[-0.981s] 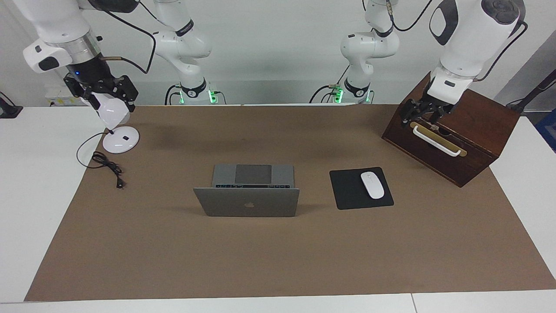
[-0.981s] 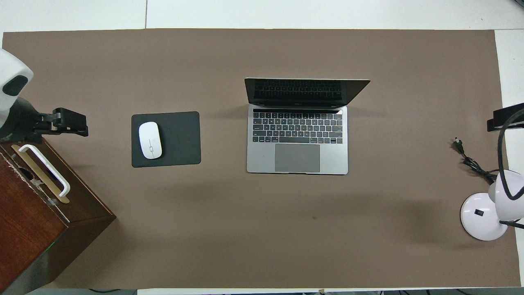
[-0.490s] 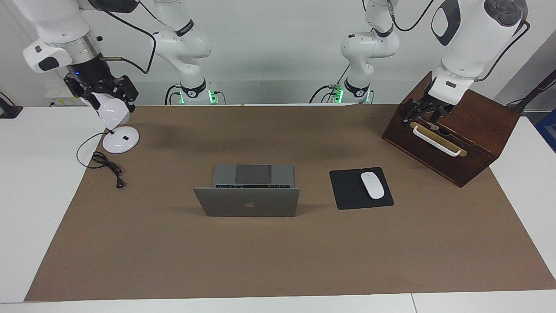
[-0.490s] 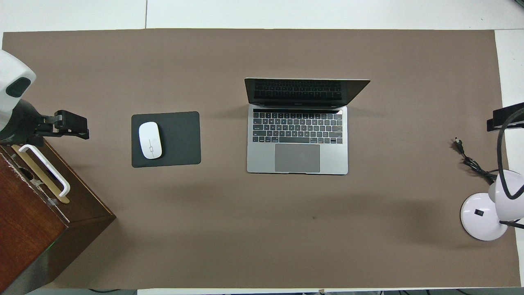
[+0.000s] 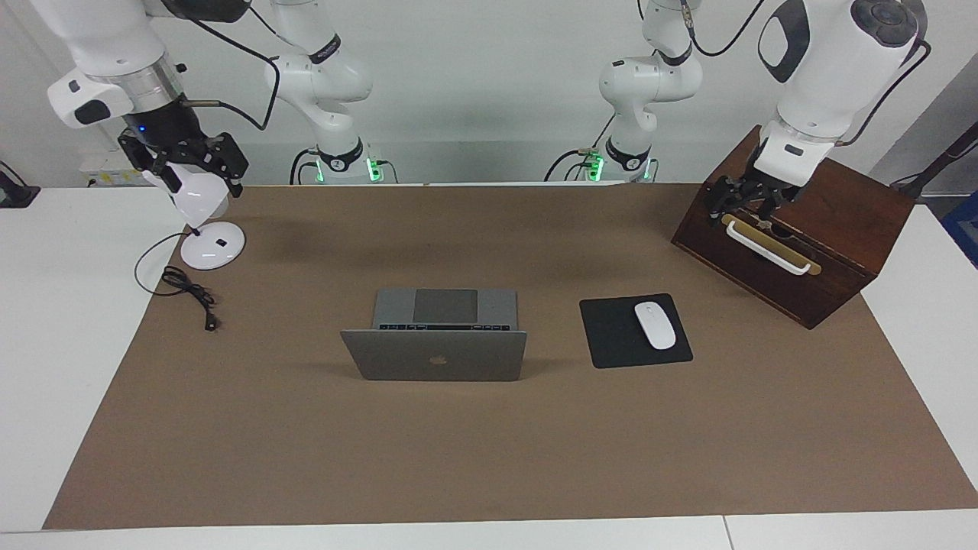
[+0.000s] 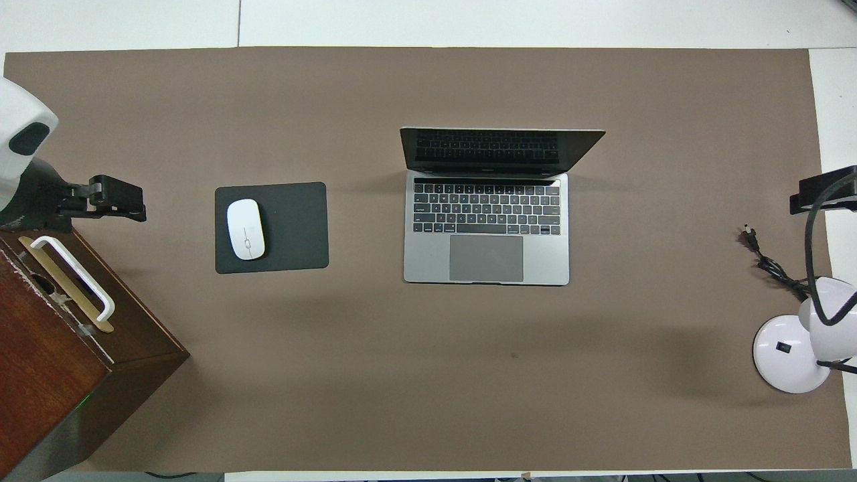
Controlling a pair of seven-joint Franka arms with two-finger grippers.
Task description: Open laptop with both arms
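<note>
The silver-grey laptop (image 5: 435, 355) stands open in the middle of the brown mat, its lid with the dark apple logo turned away from the robots. Its keyboard deck and trackpad show in the overhead view (image 6: 487, 227). My left gripper (image 5: 747, 205) hangs over the wooden box's top by the white handle, and it also shows in the overhead view (image 6: 114, 201). My right gripper (image 5: 187, 164) hangs over the white lamp's head; only its tip shows in the overhead view (image 6: 820, 194). Both grippers are well apart from the laptop.
A black mouse pad (image 5: 611, 336) with a white mouse (image 5: 655, 325) lies beside the laptop, toward the left arm's end. A dark wooden box (image 5: 833, 229) stands at that end. A white desk lamp (image 5: 212, 246) and its black cable (image 5: 187, 290) are at the right arm's end.
Both grippers hang at about the same height as before. The laptop, mouse, box and lamp have not moved.
</note>
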